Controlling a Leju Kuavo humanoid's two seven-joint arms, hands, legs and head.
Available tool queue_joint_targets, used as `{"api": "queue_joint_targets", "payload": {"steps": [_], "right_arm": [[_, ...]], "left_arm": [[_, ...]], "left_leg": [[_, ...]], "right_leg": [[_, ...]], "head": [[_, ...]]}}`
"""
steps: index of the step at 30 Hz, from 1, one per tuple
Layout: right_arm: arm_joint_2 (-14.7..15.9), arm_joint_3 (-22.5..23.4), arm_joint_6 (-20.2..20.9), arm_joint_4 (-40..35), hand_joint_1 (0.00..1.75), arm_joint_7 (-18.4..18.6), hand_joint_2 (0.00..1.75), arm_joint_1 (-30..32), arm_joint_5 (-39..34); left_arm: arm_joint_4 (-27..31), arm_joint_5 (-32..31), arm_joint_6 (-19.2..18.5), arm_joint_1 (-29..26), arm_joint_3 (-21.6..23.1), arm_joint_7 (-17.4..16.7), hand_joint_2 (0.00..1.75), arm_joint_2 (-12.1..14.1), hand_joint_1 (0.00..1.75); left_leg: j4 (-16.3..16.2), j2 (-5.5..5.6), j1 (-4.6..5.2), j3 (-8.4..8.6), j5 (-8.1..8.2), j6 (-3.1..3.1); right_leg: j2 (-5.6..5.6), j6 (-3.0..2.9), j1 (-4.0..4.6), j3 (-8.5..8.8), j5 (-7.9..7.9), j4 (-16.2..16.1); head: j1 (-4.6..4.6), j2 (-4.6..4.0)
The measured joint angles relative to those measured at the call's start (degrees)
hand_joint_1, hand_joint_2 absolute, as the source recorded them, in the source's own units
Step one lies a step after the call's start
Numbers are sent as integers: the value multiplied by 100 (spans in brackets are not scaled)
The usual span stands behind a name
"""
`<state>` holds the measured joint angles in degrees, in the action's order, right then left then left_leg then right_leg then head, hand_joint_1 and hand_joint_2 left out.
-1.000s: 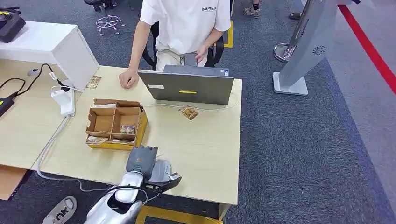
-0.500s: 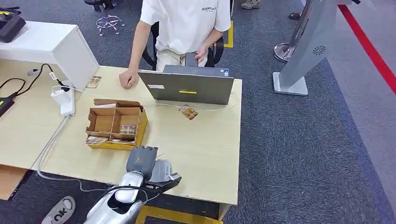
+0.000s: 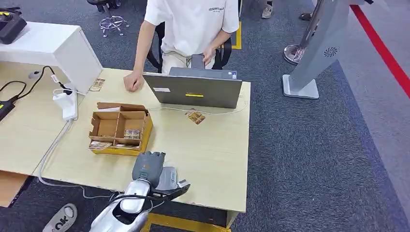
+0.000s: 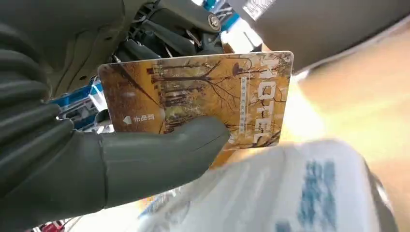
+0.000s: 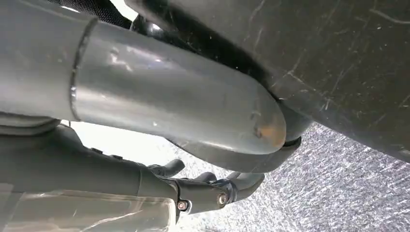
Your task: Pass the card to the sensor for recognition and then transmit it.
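My left hand (image 3: 153,175) is over the table's near edge, just in front of the cardboard box (image 3: 120,129). In the left wrist view its thumb (image 4: 145,159) presses a yellow hotel card (image 4: 203,92) with an autumn tree print against the darker fingers. A blurred pale body with blue marking (image 4: 300,193) lies close beside the card; I cannot tell whether it is the sensor. My right hand (image 5: 193,145) hangs over grey carpet with its fingers loosely curved and nothing in them.
The compartmented box holds more cards (image 3: 131,134). Another card (image 3: 195,116) lies by the grey laptop (image 3: 196,91), and one (image 3: 97,85) lies by the white cabinet. A person in a white shirt (image 3: 191,24) sits behind the laptop, one hand (image 3: 131,83) on the table (image 3: 212,159). White cables trail at the left.
My left hand has slid a little toward the near edge and to the right with the card. The box, laptop and seated person stay where they were.
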<state>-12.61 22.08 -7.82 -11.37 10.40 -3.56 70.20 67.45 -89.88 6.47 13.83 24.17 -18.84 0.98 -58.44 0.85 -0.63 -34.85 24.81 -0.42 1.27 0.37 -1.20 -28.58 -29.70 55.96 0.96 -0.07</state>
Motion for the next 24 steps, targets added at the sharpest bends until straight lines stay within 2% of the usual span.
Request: {"api": "queue_joint_targets", "payload": {"steps": [1, 2, 3, 4, 5, 6, 7, 8, 9, 10, 11, 12, 14, 18, 24], "right_arm": [[0, 7, 0, 0, 0, -11, 0, 1, 4], [0, 7, 0, 0, 0, -37, 0, 3, 44], [0, 7, 0, 0, 0, -81, 0, 2, 110], [0, 7, 0, 0, 0, -81, 0, 2, 110], [0, 2, 0, 0, 0, -100, 0, 2, 139], [0, -13, 0, 2, 0, -136, 0, 2, 212], [0, -28, 0, 2, 0, -171, 0, 3, 269], [0, -46, 0, 2, 0, -203, 0, 3, 308], [0, -57, 0, 2, 0, -210, 0, 3, 321], [0, -72, 0, 2, 0, -219, 0, 1, 345], [0, -77, 0, 2, 0, -221, 0, 1, 354], [0, -83, 0, 2, 0, -234, 0, 1, 354], [0, -90, 0, 2, 0, -269, 0, -2, 352], [0, -90, 0, 2, 0, -280, 0, 3, 304], [0, -90, 0, 2, 0, -273, 0, 4, 238]], "left_arm": [[7, 0, 46, 7, 0, -57, 175, 4, 175], [51, 0, 169, 53, 26, -220, 175, 64, 175], [158, 0, 441, 155, 116, -568, 175, 265, 175], [186, -2, 526, 175, 149, -568, 175, 268, 175], [231, -2, 665, 207, 206, -801, 175, 316, 175], [418, -4, 1776, 610, 580, -1561, 175, 753, 175], [538, -4, 2693, 995, 850, -1865, 175, 1237, 175], [617, -4, 3061, 1268, 948, -1884, 175, 1551, 175], [656, -2, 3121, 1491, 1027, -1886, 175, 1797, 175], [664, -2, 3023, 1698, 1098, -1830, 175, 2027, 175], [658, -2, 2996, 1862, 1141, -1728, 175, 2176, 175], [613, 0, 2988, 2076, 1143, -1534, 175, 2382, 175], [409, 4, 2977, 2471, 1130, -1055, 175, 2568, 175], [-123, 15, 2885, 3149, 1010, -559, 175, 2791, 175], [-1128, 24, 2793, 3962, 962, -461, 175, 2861, 175]], "left_leg": [[0, 0, 0, 1, -1, 0], [0, 0, -2, -3, -2, 0], [-1, -4, -8, -8, -11, 2], [-1, -4, -9, -10, -12, 2], [-1, -3, -11, -15, -12, 2], [1, 0, -17, -26, -20, -7], [7, 2, -17, -20, -25, -10], [9, 1, -22, -16, -30, -17], [10, 0, -25, -15, -32, -21], [11, 0, -27, -15, -36, -25], [11, 0, -28, -15, -36, -26], [11, 0, -34, -21, -37, -26], [11, 2, -38, -26, -40, -24], [10, -4, -37, -33, -44, -24], [9, -4, -36, -37, -47, -22]], "right_leg": [[0, 0, 0, -2, 0, 0], [0, 0, 1, -5, 1, 2], [3, -1, 5, -14, 3, 3], [4, -1, 7, -15, 4, 3], [4, 0, 9, -16, 6, 3], [1, -7, 15, -15, 19, 4], [1, -10, 22, -14, 21, 5], [2, -13, 26, -15, 23, 5], [2, -14, 28, -18, 23, 6], [2, -14, 29, -25, 23, 6], [2, -15, 29, -28, 24, 7], [2, -16, 33, -30, 25, 8], [0, -17, 37, -30, 26, 9], [9, -23, 36, -35, 41, 8], [8, -24, 35, -41, 43, 8]], "head": [[0, 2], [0, 0], [-4, 2], [-4, 2], [-4, 0], [-9, 0], [-2, 0], [0, 2], [2, 0], [2, 0], [4, 0], [9, 0], [-6, 2], [-7, 2], [-4, 0]]}}
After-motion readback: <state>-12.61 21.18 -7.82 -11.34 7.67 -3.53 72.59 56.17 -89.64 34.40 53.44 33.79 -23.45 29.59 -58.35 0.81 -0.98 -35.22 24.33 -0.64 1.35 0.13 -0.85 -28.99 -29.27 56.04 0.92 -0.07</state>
